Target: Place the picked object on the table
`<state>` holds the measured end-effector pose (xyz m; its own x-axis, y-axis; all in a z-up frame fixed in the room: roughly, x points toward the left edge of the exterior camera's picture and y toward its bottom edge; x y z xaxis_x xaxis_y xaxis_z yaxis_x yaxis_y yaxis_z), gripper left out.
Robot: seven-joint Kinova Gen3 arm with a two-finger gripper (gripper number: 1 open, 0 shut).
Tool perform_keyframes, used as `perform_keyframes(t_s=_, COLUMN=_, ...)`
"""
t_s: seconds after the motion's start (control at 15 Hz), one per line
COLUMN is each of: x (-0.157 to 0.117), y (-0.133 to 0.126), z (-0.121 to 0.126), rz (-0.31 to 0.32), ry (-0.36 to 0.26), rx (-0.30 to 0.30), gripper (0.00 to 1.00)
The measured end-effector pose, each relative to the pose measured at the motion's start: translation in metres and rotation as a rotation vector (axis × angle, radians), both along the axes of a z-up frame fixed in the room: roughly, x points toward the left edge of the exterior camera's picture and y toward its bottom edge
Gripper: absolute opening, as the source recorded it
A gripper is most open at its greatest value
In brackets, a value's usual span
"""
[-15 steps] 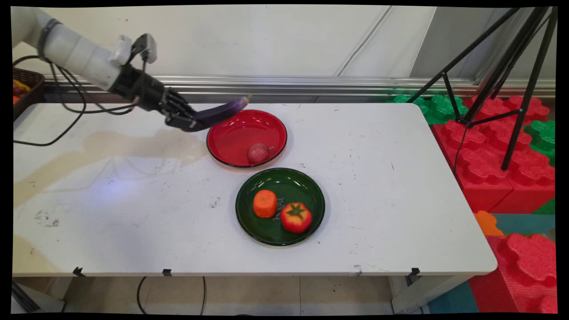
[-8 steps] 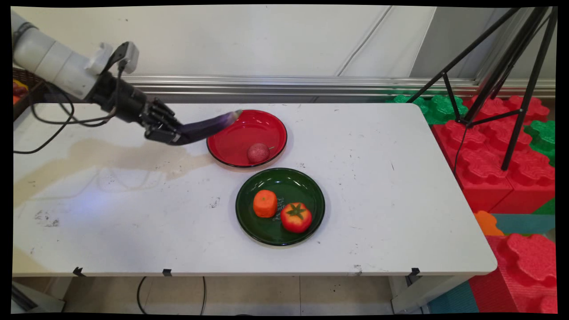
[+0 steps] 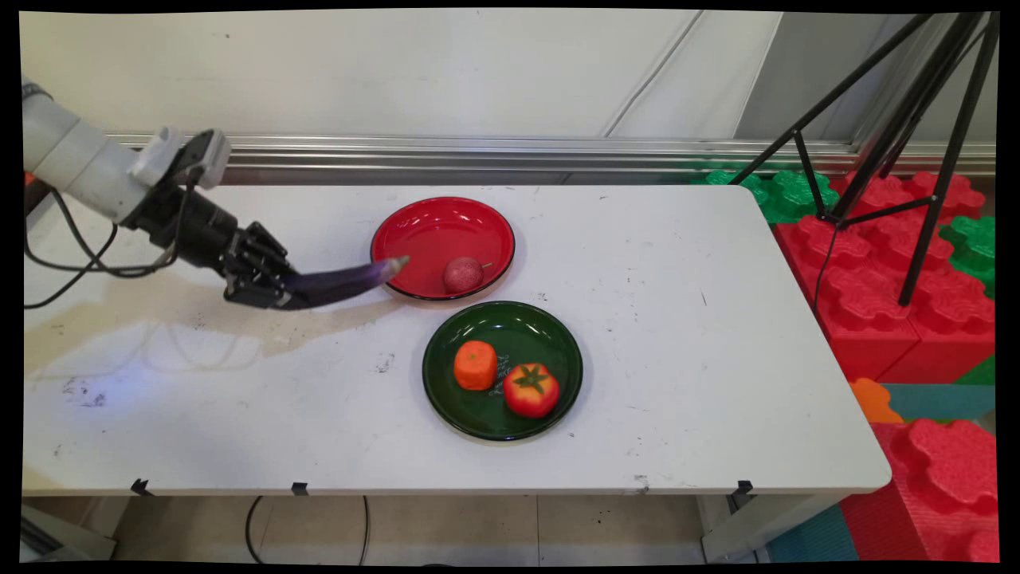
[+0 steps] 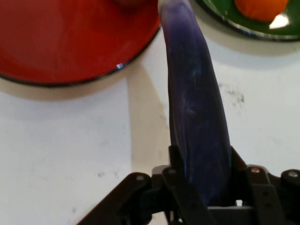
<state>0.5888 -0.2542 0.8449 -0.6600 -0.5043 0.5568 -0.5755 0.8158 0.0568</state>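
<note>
My gripper (image 3: pixel 275 288) (image 4: pixel 201 183) is shut on the thick end of a long purple eggplant (image 3: pixel 343 281) (image 4: pixel 194 103). The eggplant sticks out to the right, low over the table, and its pale tip reaches the near-left rim of the red plate (image 3: pixel 422 231) (image 4: pixel 56 42). On the red plate lies a small dark-red round fruit (image 3: pixel 463 274). Nearer the front stands a green plate (image 3: pixel 542 335) (image 4: pixel 220 16) with an orange fruit (image 3: pixel 475 365) (image 4: pixel 260 8) and a red tomato (image 3: pixel 531 389).
The white table (image 3: pixel 717 335) has bare surface to the left and right of the plates. A black tripod (image 3: pixel 900 135) and red and green foam blocks (image 3: pixel 876 271) stand off the right edge. A dark basket edge shows at the far left.
The arm has swung down and toward the near left, carrying the eggplant from above the red plate's far rim to low beside its near-left rim.
</note>
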Motion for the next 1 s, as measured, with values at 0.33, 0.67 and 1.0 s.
perform_keyframes(t_s=0.33, x=-0.002, y=0.008, z=-0.027, rz=0.008, ry=-0.029, rx=0.050, gripper=0.00)
perform_keyframes(t_s=0.67, x=-0.006, y=0.011, z=-0.048, rz=0.007, ry=-0.042, rx=0.085, gripper=0.00)
perform_keyframes(t_s=1.0, x=-0.007, y=0.013, z=-0.057, rz=0.003, ry=-0.040, rx=0.095, gripper=1.00)
